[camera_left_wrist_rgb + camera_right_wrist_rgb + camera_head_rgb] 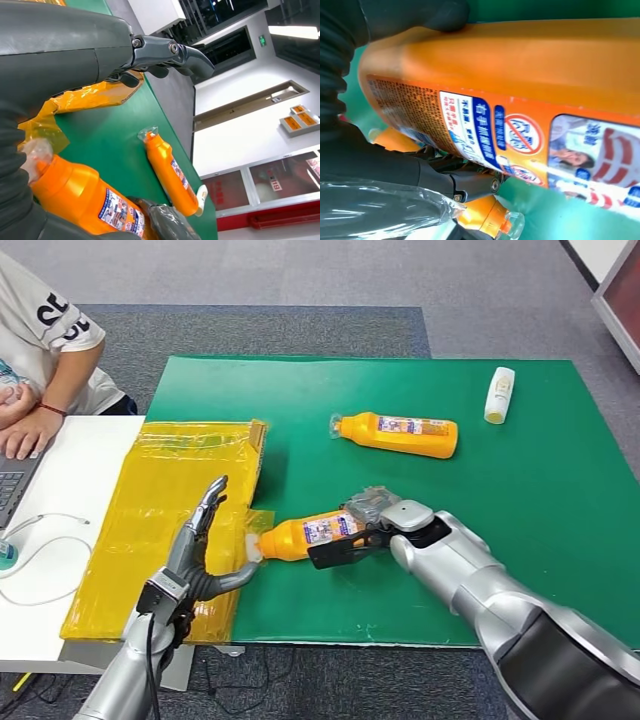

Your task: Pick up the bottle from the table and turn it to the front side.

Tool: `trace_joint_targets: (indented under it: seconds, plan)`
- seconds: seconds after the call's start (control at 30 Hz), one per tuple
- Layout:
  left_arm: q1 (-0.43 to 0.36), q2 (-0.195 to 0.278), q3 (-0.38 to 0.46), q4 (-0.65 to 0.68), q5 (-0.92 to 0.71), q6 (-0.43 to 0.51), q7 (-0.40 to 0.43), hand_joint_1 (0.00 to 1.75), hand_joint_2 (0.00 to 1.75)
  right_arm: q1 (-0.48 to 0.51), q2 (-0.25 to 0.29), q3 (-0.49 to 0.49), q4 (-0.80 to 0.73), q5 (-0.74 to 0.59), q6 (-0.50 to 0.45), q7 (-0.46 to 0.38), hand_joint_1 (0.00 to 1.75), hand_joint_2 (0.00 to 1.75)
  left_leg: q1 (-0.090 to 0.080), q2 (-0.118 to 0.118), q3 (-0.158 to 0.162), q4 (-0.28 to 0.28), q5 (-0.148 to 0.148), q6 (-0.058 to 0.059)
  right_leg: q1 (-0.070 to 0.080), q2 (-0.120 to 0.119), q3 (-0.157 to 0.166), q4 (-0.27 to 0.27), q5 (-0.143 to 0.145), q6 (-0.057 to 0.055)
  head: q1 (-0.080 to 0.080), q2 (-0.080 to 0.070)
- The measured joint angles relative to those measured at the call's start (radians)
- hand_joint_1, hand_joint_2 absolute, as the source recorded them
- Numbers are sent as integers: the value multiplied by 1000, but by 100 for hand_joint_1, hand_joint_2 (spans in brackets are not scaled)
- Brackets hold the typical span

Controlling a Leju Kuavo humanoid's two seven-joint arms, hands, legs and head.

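Right hand (377,520) is gripping the orange bottle (317,533) around its rear half; the fingers (343,552) are wrapping under the body, and the right wrist view shows dark fingers (433,15) pressing against the orange wall beside the printed label. The bottle is lying on its side at the near part of the green tabletop (528,500), cap end pointing away from the right fingers toward the left hand. Whether it is lifted off the mat or resting on it, I cannot tell.

Left hand (200,560) is holding nothing, fingers spread wide: the upper fingers (207,508) are reaching up over the yellow plastic sheet (166,510), and a lower one is stretching toward the bottle's plastic-wrapped cap (251,548), touching it or just short of it. The left wrist view is showing the cap (36,155) close beside the ribbed cover.

Second orange bottle (396,433) is lying on its side well beyond the right fingers, apart from the held one; the left wrist view also shows it (170,175) flat on the green. Small white bottle (499,394) is lying farther out, near the far right of the mat.

A person's arm (45,400) is resting on the white desk (75,470) beyond the left fingers, next to a laptop edge (11,490) and a thin white cable (45,550).
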Motion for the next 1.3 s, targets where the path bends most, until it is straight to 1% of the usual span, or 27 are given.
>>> trace_joint_targets:
  seconds: [0.13,0.27,0.4,0.53,0.67,0.83,1.13,1.3]
  plan:
    - [0,0,-1,0,3,0,0,0,175,19,-19,-37,-4,-63,-40,-36,175,175,0,0,0,0,0,0,0,0,0,0,0,0,0,0]
    - [0,1,-7,0,13,0,0,0,175,68,-73,-122,-25,-207,-75,-147,175,175,0,-1,-1,0,0,0,0,-1,0,0,0,0,0,0]
    - [1,7,-20,0,31,6,0,0,175,137,-129,-223,-62,-331,-82,-251,175,175,0,-1,-1,0,0,1,0,-1,0,0,0,1,0,0]
    - [1,11,-31,0,36,7,0,0,175,226,-170,-328,-123,-444,-78,-324,175,175,0,-1,-2,0,0,1,0,-1,-1,0,0,1,0,0]
    - [4,14,-31,0,30,6,0,0,175,303,-191,-417,-188,-480,-85,-346,175,175,0,-1,-3,0,0,1,0,-1,-2,0,0,1,0,0]
    - [6,15,-31,0,23,-1,0,0,175,354,-197,-480,-240,-479,-86,-346,175,175,0,-1,-3,0,0,1,0,-1,-2,0,0,1,0,0]
    - [6,15,-31,0,15,-4,0,0,175,380,-197,-525,-270,-484,-73,-349,175,175,0,-1,-4,0,0,1,0,-1,-2,0,1,1,0,0]
    - [6,15,-31,0,10,-8,0,0,175,386,-197,-549,-271,-507,-47,-369,175,175,0,-1,-4,0,0,1,0,-1,-3,0,1,1,0,0]
